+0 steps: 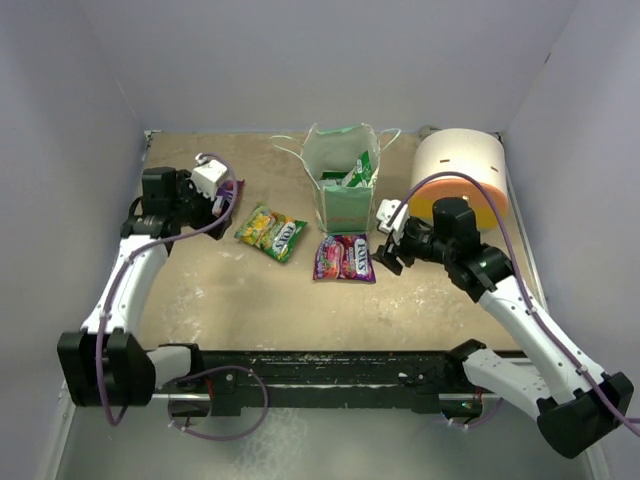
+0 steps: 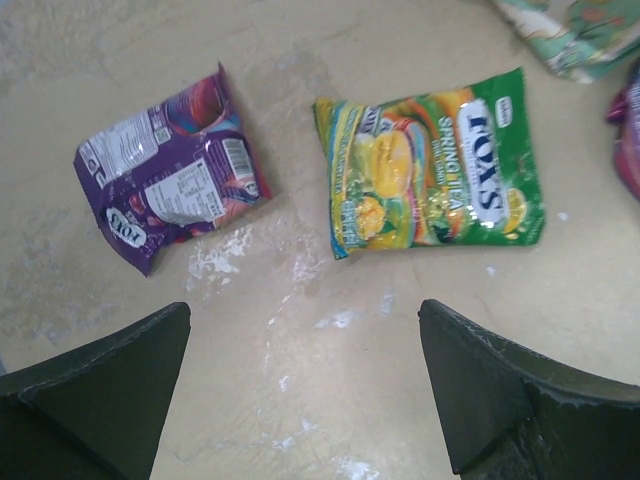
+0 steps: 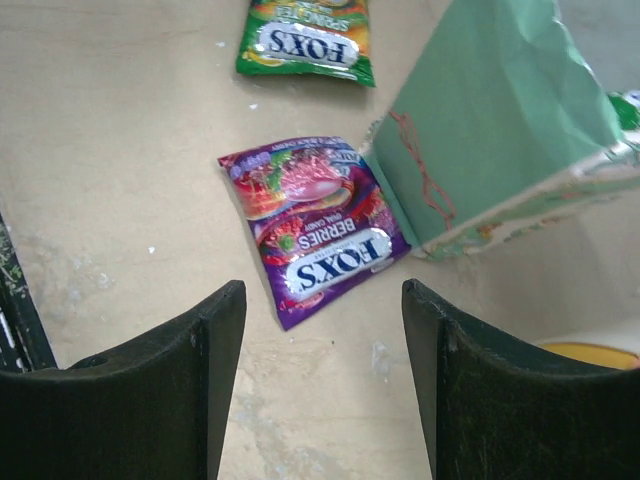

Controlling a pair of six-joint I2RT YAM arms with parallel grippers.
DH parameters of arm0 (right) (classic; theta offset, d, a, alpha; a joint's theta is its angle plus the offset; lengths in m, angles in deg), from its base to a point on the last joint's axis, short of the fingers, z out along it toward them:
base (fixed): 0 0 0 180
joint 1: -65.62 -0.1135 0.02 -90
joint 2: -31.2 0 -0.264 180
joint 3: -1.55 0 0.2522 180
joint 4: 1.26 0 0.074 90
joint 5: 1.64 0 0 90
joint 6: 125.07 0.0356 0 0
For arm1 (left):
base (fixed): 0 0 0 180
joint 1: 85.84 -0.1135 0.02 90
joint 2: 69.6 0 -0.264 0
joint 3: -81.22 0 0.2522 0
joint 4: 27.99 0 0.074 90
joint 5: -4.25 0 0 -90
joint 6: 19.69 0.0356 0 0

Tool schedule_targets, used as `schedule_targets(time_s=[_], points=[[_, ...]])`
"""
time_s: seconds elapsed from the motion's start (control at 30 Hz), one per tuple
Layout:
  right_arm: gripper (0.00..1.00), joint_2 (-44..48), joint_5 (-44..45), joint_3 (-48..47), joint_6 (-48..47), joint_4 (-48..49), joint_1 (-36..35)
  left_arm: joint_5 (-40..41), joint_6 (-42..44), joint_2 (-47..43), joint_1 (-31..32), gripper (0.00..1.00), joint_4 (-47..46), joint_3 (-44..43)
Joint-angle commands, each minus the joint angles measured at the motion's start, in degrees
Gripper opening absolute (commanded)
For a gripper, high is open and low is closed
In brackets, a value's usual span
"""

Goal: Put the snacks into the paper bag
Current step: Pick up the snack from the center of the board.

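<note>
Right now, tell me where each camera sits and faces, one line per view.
Top external: fixed above and behind the robot, looking down on the table; left gripper and right gripper show, both open.
Left wrist: on the left arm, facing down at the purple packet and green-yellow packet; own fingers at bottom.
Right wrist: on the right arm, facing down at the magenta packet beside the paper bag; own fingers at bottom.
Shared: the green-yellow packet shows in all three.
</note>
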Motion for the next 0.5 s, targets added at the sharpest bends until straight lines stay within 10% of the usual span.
schedule_targets(time_s=[0.0,0.47], points=[[0.66,3.42,-3.3,0.53,1.87,3.34,2.75,4.55,2.38,7.55,-0.06,0.99,-9.29,-1.92],[0.71,7.41,-3.28,2.39,2.39,4.73,8.29,16.06,7.3,32.91,4.11,0.93,-18.13,-10.01]])
